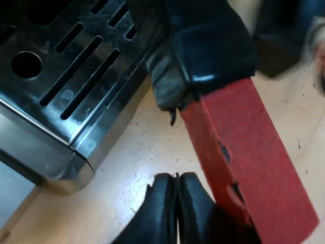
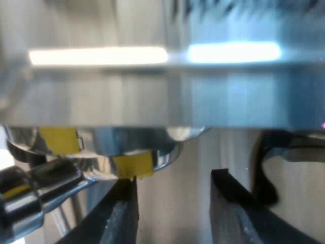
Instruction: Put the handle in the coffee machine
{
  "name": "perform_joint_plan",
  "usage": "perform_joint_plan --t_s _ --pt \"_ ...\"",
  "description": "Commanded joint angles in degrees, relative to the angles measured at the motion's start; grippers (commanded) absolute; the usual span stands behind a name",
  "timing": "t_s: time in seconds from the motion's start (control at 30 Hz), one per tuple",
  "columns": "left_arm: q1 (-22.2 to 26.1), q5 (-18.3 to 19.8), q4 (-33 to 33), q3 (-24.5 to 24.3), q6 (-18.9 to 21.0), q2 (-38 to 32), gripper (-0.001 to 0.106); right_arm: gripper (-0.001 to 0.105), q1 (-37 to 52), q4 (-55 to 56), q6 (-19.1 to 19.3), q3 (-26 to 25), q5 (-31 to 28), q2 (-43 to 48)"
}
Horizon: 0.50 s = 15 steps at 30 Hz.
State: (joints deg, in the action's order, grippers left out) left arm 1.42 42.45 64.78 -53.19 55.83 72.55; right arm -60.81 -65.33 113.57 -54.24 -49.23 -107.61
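Handle (image 1: 210, 35): a dark grip that runs into the red end (image 1: 249, 162), slanting toward 5 o'clock from grip to tip. It sits over the desk (image 1: 122, 168), just beside a corner of the drip tray (image 1: 66, 66).
Seating: I cannot tell whether the handle is locked into the machine.
Left gripper (image 1: 176, 183): my fingers are pressed together tip to tip with nothing between them. The red end passes at 2 o'clock of the tips, against one finger.
Drip tray: shiny metal and slotted, at 10 o'clock of my left tips.
Right gripper (image 2: 174, 190): my fingers are apart, with only a bare gap between them, under the espresso machine (image 2: 162, 96) front.
Brew head (image 2: 101, 140): bright metal carrying yellow tape (image 2: 133, 165), at 11 o'clock of my right tips. One fingertip is just beneath the tape.
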Motion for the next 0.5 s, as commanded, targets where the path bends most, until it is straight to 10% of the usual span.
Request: perform_joint_plan --t_s 0.03,0.27,0.5 --pt "-0.6 2.8 -1.4 0.0 2.3 -0.7 0.0 0.037 -0.9 -1.3 -0.9 4.5 -0.2 3.4" --pt "-2.8 1.9 -1.7 0.0 3.8 -1.0 0.0 0.037 -5.1 3.3 -1.6 11.8 0.0 11.1" --pt "-9.9 -4.8 -6.0 0.0 14.0 -4.4 0.0 0.037 -9.5 22.6 -7.4 14.0 -2.9 22.3"
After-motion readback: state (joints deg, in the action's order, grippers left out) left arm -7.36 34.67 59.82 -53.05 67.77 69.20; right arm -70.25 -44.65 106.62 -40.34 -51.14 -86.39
